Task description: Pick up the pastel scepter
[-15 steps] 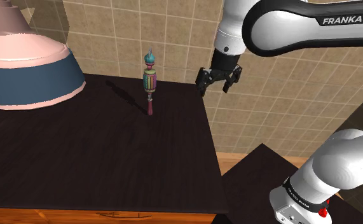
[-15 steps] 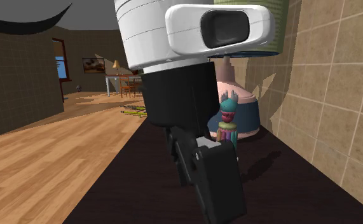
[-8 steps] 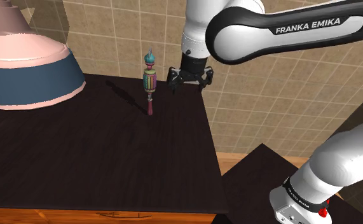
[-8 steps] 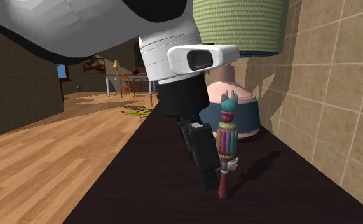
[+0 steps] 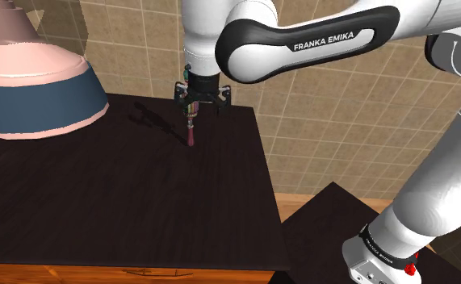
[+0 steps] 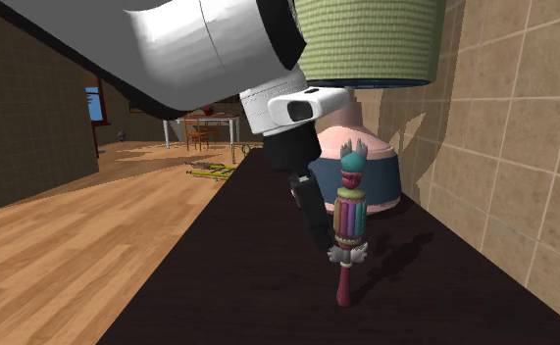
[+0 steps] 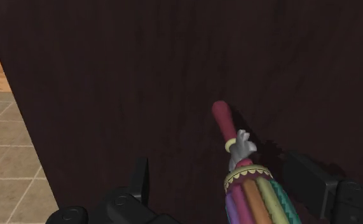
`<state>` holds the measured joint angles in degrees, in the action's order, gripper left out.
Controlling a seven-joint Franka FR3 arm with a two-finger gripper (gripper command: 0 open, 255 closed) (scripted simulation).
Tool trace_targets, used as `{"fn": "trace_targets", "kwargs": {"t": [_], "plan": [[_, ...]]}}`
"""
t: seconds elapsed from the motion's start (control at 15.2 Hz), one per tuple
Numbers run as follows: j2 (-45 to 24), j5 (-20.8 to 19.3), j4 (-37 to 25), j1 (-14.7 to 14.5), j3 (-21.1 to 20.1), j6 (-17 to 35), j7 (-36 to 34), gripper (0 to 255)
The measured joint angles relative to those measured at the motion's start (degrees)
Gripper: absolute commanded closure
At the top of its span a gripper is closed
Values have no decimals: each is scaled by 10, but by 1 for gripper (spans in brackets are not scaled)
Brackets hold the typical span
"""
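The white arm (image 5: 301, 40) is reaching across the shoulder view from the right, and one of its links is showing the white lettering "FRANKA EMIKA" on a black band. Its stand (image 5: 333, 226) is sitting as a dark box at the lower right. The dark surface (image 5: 99, 210) is stretching out beneath the arm, backed by a tan tiled wall (image 5: 341, 121). A lamp (image 5: 35, 89) with a pink and blue base is standing at the shoulder view's left end of the surface, and in the second exterior view it is carrying a green ribbed shade. The scepter (image 6: 349, 221) is standing upright on the surface near the wall, between the lamp and the surface's right edge in the shoulder view. It is showing a teal crown, a barrel of pastel stripes, a small white collar and a dark red shaft resting on the surface. The tool (image 5: 200, 103) is hanging at the scepter's barrel with its fingers (image 7: 140, 181) spread. In the wrist view the striped barrel is lying between them, nearer one finger than the other, and neither finger is pinching it.
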<state>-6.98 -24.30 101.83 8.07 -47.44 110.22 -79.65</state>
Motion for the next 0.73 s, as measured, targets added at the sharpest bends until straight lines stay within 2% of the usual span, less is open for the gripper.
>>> {"fn": "trace_targets", "kwargs": {"t": [0.13, 0.26, 0.73], "plan": [[-62, -58, -57, -29, 5, -23, -49, 0], [-98, -91, -88, -50, 14, -32, -75, 0], [-122, -117, -65, -59, 23, 1, -106, 0]]}}
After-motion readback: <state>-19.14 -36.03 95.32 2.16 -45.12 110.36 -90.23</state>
